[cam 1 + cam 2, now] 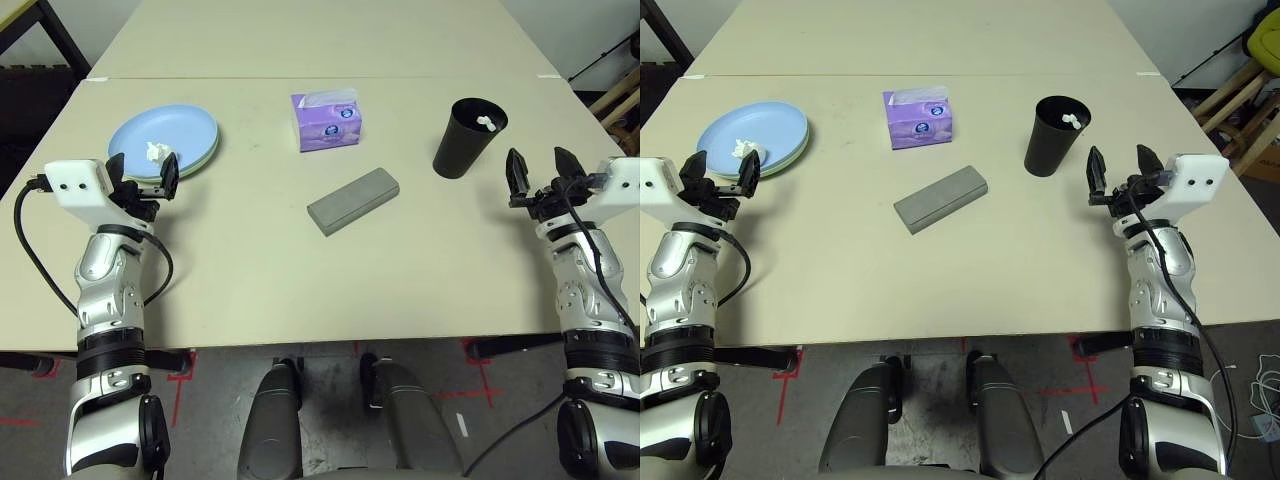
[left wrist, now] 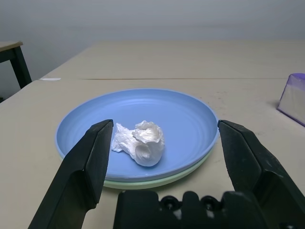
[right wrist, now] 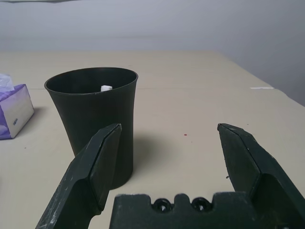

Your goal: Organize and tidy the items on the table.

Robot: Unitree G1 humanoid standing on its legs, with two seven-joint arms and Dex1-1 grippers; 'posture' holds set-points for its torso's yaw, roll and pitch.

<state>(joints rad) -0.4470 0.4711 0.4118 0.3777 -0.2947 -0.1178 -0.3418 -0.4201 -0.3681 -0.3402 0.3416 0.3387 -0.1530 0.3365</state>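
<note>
Items look mostly tidied: stacked light blue and pale green round plates [image 1: 165, 140] with a crumpled white tissue [image 2: 139, 148] near the counter's [image 1: 300, 290] left edge, black cup [image 1: 466, 137] holding something small and white near its right edge. Grey oblong glasses case [image 1: 352, 200] lies shut mid-counter; only the tissue seems left. Left pincer [image 1: 142, 176] and right pincer [image 1: 544, 172] hang apart, empty.

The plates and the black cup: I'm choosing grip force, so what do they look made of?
The light blue plate, stacked on the pale green plate, looks like smooth matte plastic with faint concentric ridges. The black cup seems thin-walled plastic with a dull sheen; neither is certain.
</note>
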